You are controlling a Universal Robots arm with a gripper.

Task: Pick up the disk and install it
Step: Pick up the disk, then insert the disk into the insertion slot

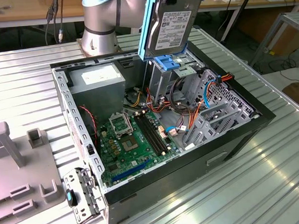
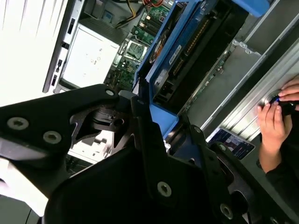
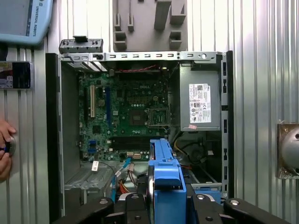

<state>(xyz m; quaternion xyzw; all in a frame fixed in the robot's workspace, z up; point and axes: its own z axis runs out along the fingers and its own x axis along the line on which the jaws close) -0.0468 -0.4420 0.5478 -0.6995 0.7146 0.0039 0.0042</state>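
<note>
The disk (image 1: 172, 23) hangs upright over the open computer case (image 1: 80, 130), its white label facing the exterior view and a light-blue rail (image 1: 146, 27) along its side. Its lower edge is just above the blue bracket (image 1: 169, 62) on top of the metal drive cage (image 1: 163, 83). My gripper (image 3: 166, 203) is shut on the disk from above, the black fingers (image 3: 133, 205) clamping the blue carrier (image 3: 166, 182). In the second wrist view the disk (image 2: 187, 56) runs away from the gripper (image 2: 156, 121) toward the case.
Inside the case lie a green motherboard (image 1: 126, 138), a grey power-supply box (image 3: 200, 102) and loose cables (image 1: 190, 115). A grey fixture plate (image 1: 22, 169) lies at the exterior view's left. The arm's base (image 1: 102, 24) stands behind the case. A person's hand (image 2: 273, 116) rests beside the case.
</note>
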